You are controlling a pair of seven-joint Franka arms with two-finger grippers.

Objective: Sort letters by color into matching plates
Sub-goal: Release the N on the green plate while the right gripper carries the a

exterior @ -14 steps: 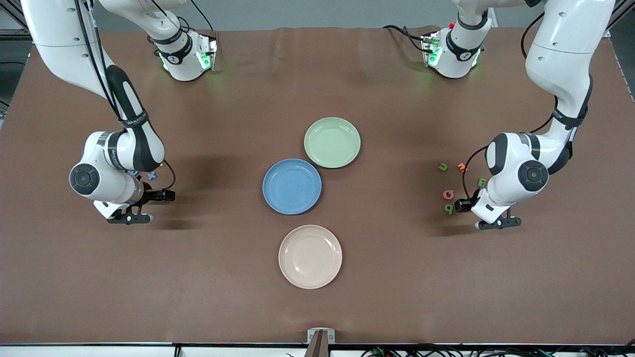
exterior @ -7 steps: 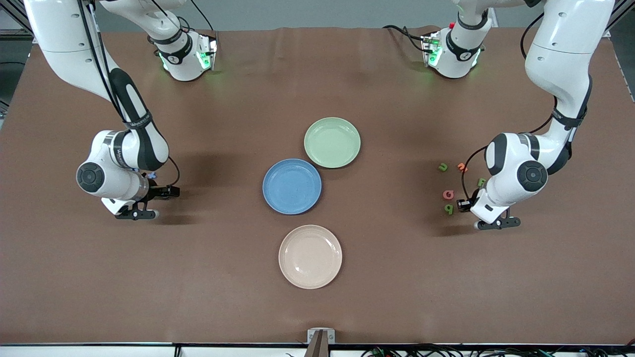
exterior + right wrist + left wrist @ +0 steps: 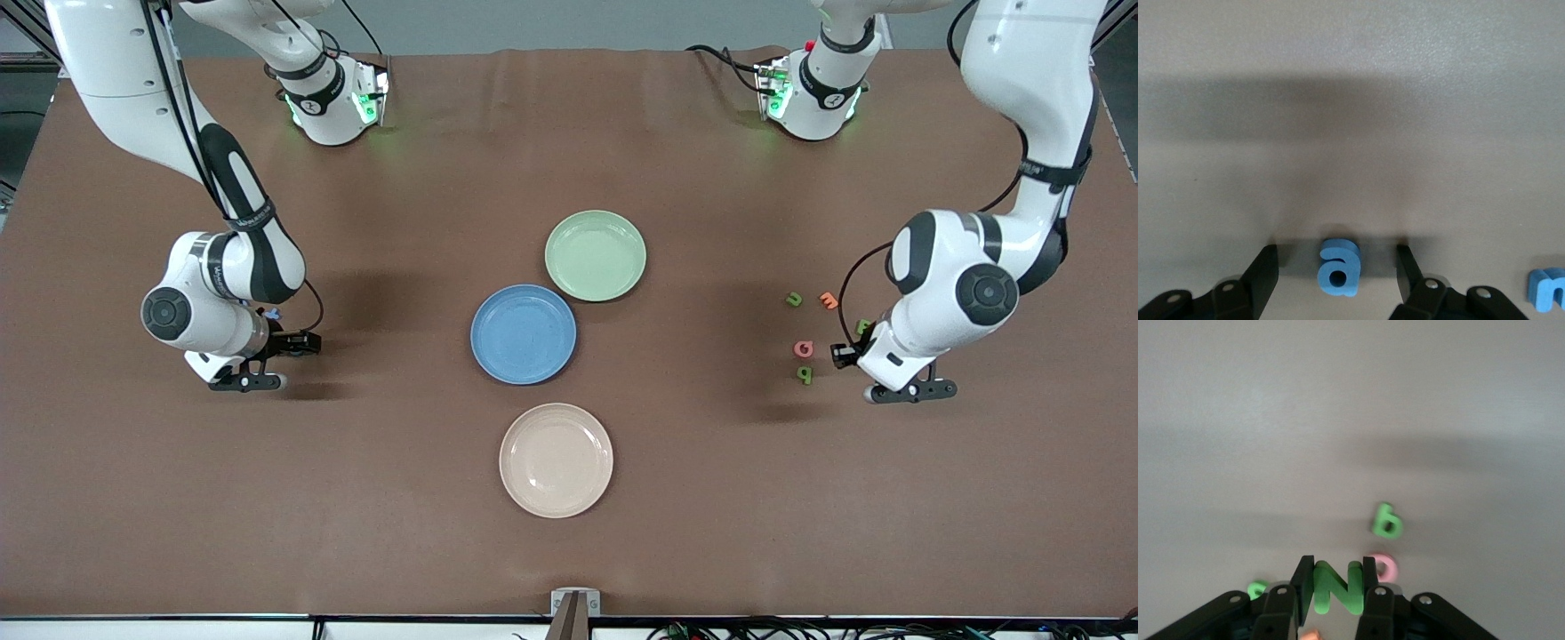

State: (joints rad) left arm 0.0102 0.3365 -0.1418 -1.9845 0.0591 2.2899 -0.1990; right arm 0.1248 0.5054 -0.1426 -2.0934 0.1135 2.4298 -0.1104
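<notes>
My left gripper (image 3: 1337, 587) is shut on a green letter N (image 3: 1336, 588), held up over the cluster of letters at the left arm's end of the table. Other green letters (image 3: 805, 374) (image 3: 794, 300) (image 3: 862, 326) lie there on the table. My right gripper (image 3: 1337, 259) is open at the right arm's end, its fingers (image 3: 1265, 267) standing on either side of a blue letter a (image 3: 1339, 268) with a gap on each side. Another blue letter (image 3: 1546, 288) lies beside it. The blue plate (image 3: 523, 333) and the green plate (image 3: 595, 255) sit mid-table with nothing in them.
A cream-beige plate (image 3: 556, 460) lies nearer the front camera than the blue plate. A pink G (image 3: 804, 348) and an orange letter (image 3: 829, 300) lie among the green letters. The robot bases (image 3: 333, 98) (image 3: 811, 93) stand at the back edge.
The left gripper closed on the green N and that arm rose and shifted toward its end of the table. The right gripper settled around the blue a, its fingers narrowing.
</notes>
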